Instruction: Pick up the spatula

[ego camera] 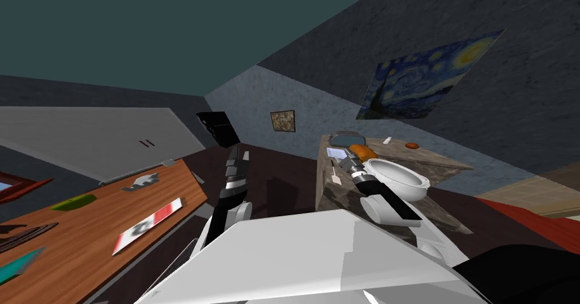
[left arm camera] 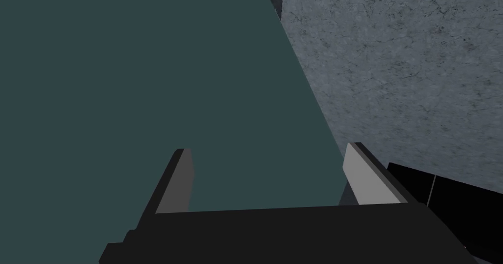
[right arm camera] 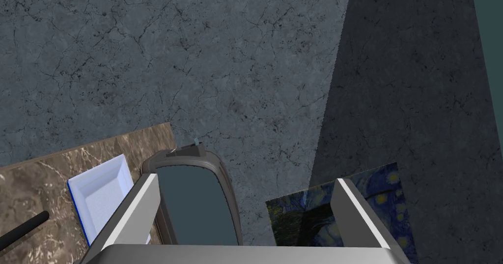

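A thin pale utensil, possibly the spatula, lies on the brown marble counter near its left edge. In the right wrist view a black rod lies on the same marble; I cannot tell whether it is the spatula's handle. My right gripper hovers over the counter's left part, open, with nothing held. Past its fingers sits a grey-rimmed oval dish, and a white tray with a blue rim lies beside it. My left gripper is raised off the counter's left side and stands open.
On the counter stand a white bowl close to my right forearm, an orange lump and a small brown thing. A long wooden table with flat items runs along my left. Dark floor lies between them.
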